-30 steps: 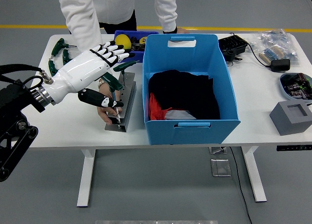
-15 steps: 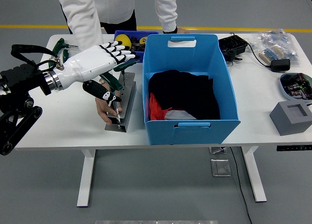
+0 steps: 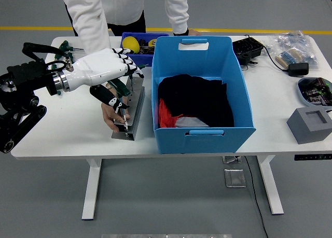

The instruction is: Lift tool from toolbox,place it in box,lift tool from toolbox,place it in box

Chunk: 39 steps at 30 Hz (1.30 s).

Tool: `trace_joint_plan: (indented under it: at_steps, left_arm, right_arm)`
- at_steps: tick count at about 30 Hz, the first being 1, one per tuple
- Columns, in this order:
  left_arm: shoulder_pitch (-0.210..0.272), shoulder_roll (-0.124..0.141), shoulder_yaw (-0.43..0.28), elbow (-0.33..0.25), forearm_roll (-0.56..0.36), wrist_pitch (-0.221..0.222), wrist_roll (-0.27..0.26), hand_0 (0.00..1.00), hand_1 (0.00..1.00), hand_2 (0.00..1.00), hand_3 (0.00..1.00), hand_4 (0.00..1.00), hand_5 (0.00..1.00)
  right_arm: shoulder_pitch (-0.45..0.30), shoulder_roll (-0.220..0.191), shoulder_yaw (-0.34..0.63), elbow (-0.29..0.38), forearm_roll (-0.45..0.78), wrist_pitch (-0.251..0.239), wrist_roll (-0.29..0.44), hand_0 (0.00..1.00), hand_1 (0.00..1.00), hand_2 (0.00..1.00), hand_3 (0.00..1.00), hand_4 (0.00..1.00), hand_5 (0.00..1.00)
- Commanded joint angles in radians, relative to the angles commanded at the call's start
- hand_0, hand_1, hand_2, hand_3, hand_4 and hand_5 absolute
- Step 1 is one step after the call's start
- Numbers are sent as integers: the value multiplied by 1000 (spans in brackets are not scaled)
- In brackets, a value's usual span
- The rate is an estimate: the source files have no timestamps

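My left hand (image 3: 126, 85) is white with black fingertips and hovers over the grey tool rack (image 3: 136, 111) left of the big blue box (image 3: 244, 82). Its fingers (image 3: 130, 66) bend down over a green T-handle tool (image 3: 122, 86) standing in the rack. The thumb (image 3: 106, 96) lies below the handle. I see no firm grasp. A person's hand (image 3: 110, 119) holds a thin tool at the rack's front left. The blue box holds black cloth (image 3: 199, 100) and something red. The right arm is out of view.
More green-handled tools (image 3: 61, 50) lie at the far left of the table. A small blue bin (image 3: 136, 43) stands behind the rack. A black device (image 3: 247, 49), a plastic bag (image 3: 293, 45), a parts tray (image 3: 315, 88) and a grey foam block (image 3: 311, 125) are on the right.
My left hand has moved down over the rack, and its fingers have bent down over the green handle. The person's hand stays at the rack.
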Motion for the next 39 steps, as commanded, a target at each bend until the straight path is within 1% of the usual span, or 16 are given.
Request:
trace_joint_plan:
  at_steps: [3,4,9,10,15,16,21,22,27,28,33,34,39]
  left_arm:
    - [-11,-4,20,22,-7,7,-8,725,585,605,678,998,431]
    - [-15,-5,27,29,-13,8,-10,631,544,575,624,998,439]
    - [-46,-15,63,85,-53,16,-21,631,544,575,624,998,439]
    - [-51,-17,68,96,-64,15,-23,524,460,510,565,998,438]
    - [-68,-23,74,139,-119,0,-25,524,460,510,565,998,438]
    - [-69,-23,73,145,-129,-4,-25,421,332,384,490,998,438]
    - [-73,-23,76,155,-166,-19,-23,421,332,384,490,998,438]
    - [-74,-24,76,155,-170,-22,-22,351,242,298,412,998,446]
    - [-76,-28,81,155,-190,-38,-17,351,242,298,412,998,446]
    - [-76,-29,82,154,-196,-43,-15,314,195,253,382,998,481]
    - [-74,-33,85,151,-213,-58,-6,314,195,253,382,998,481]
    - [-74,-34,85,152,-214,-60,-4,306,188,246,371,998,524]
    - [-73,-39,85,157,-214,-66,3,306,188,246,371,998,524]
  right_arm:
    - [1,0,-2,0,3,-1,0,683,669,742,597,851,690]
    - [2,0,-3,0,3,-1,-1,683,669,742,597,851,690]
    - [5,-1,-8,0,6,-1,-1,683,669,742,597,851,690]
    - [5,-1,-10,0,7,-1,0,683,669,742,597,852,690]
    - [8,-3,-15,0,13,-1,1,683,669,742,597,852,690]
    - [8,-3,-16,0,14,-1,2,683,669,741,598,853,691]
    - [9,-4,-14,0,15,-2,2,683,669,741,598,853,691]
    - [10,-4,-14,0,14,-2,2,683,669,741,597,853,691]
    - [10,-5,-13,0,12,-3,2,683,669,741,597,853,691]
    - [10,-5,-12,0,12,-3,2,683,669,741,598,854,691]
    - [10,-4,-7,0,7,-4,0,683,669,741,598,854,691]
    - [10,-4,-7,0,5,-4,0,683,669,741,597,853,691]
    - [10,-3,-6,0,5,-4,-1,683,669,741,597,853,691]
